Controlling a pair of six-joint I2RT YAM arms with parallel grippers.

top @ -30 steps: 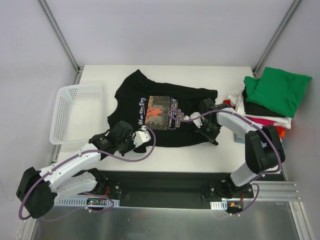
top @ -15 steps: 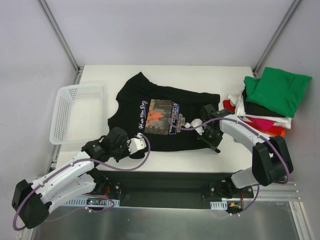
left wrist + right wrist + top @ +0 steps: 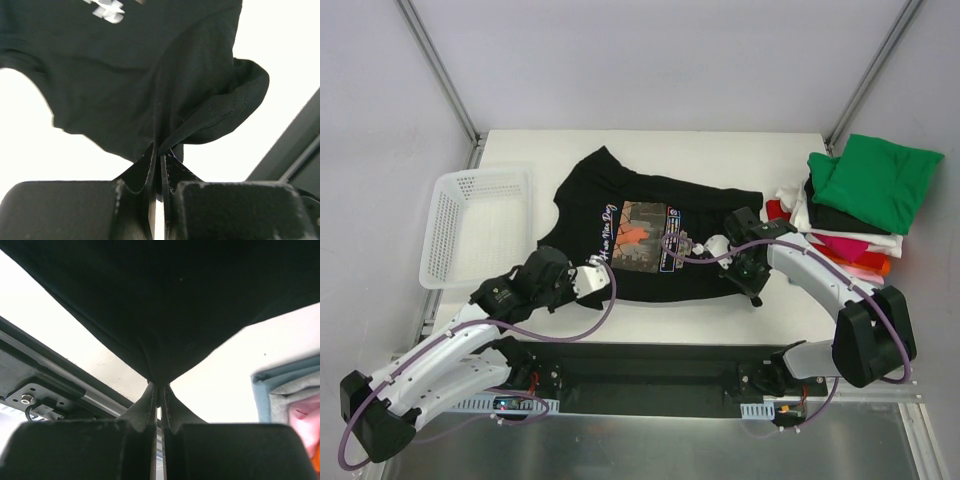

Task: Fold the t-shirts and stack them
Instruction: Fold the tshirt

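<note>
A black t-shirt (image 3: 640, 235) with a rectangular white and red chest print lies spread across the table's middle. My left gripper (image 3: 602, 285) is shut on its near left hem; the left wrist view shows the black cloth (image 3: 165, 90) bunched between the closed fingers (image 3: 160, 152). My right gripper (image 3: 747, 284) is shut on the shirt's near right edge; the right wrist view shows the cloth (image 3: 165, 305) pinched at the fingertips (image 3: 159, 387). A stack of folded t-shirts (image 3: 875, 180) with a green one on top sits at the right edge.
A white plastic mesh basket (image 3: 470, 235) stands at the table's left. The black rail (image 3: 650, 360) runs along the near edge and shows in the right wrist view (image 3: 60, 370). The stack's edge (image 3: 295, 395) is close to the right gripper.
Both grippers have risen slightly while holding the shirt. The shirt has shifted slightly right and lies flatter. The left arm has mainly moved up.
</note>
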